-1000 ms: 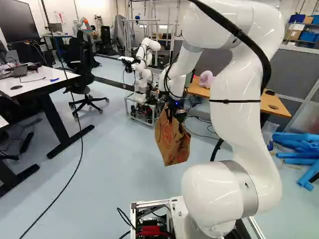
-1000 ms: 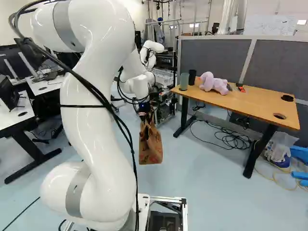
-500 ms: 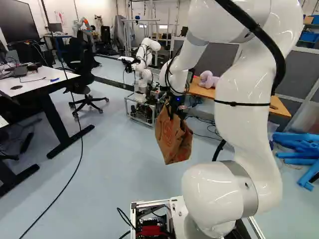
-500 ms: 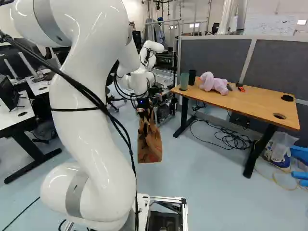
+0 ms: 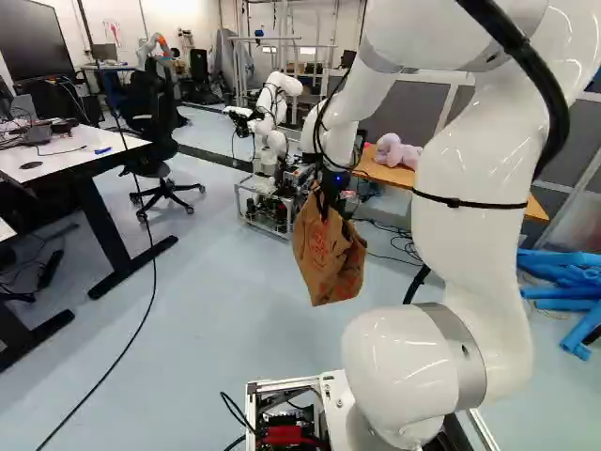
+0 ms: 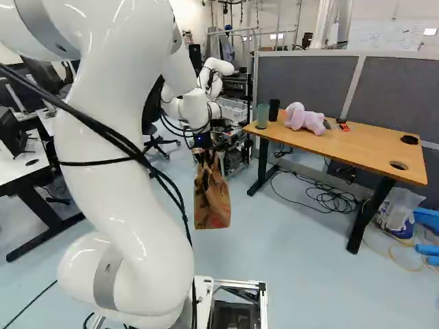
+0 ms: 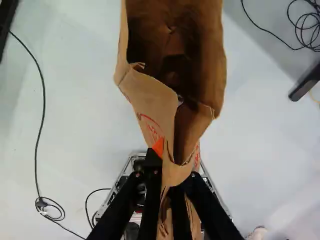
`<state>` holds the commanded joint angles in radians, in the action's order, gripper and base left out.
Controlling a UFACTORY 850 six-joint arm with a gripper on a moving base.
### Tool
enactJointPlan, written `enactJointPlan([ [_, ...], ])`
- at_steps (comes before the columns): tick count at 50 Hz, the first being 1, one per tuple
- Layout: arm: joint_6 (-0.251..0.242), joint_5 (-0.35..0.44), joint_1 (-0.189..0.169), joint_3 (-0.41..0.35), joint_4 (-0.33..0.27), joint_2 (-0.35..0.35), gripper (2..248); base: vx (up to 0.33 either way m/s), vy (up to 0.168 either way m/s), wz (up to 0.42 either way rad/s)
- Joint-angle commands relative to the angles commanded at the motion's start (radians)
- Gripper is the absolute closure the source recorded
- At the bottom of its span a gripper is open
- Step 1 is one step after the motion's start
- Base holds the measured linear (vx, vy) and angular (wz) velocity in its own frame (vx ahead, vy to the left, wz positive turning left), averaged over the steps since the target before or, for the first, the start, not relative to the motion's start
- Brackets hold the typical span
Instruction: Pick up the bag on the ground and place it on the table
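In the left base view my gripper [image 5: 329, 195] holds up the brown paper bag [image 5: 329, 256], which hangs in the air above the floor. The right base view shows the bag [image 6: 212, 199] left of the wooden table [image 6: 357, 147], apart from it and lower than its top. Seen from the wrist, the gripper [image 7: 169, 182] is shut on the bag's rim, one finger on each side of the paper. The bag's open mouth [image 7: 172, 65] spreads ahead of the fingers; its bottom is hidden.
On the wooden table are a pink-purple plush toy [image 6: 304, 118], a green cup [image 6: 263, 115] and a dark cup [image 6: 274, 110]. Another robot [image 5: 272, 108] stands beyond the bag. Coiled cables [image 6: 333, 197] lie under the table. A white desk [image 5: 70, 150] stands at the left base view's left.
The arm's upper part has swung right in the left base view and left in the right base view. The bag, still gripped, has risen slightly. The base has not moved.
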<state>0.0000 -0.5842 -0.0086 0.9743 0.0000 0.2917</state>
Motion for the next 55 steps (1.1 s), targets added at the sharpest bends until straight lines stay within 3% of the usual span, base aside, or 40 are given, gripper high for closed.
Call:
enactJointPlan([
  [55,0.000,-0.129,0.001,0.041,0.000,-0.131,226,0.000,0.000,0.000],
])
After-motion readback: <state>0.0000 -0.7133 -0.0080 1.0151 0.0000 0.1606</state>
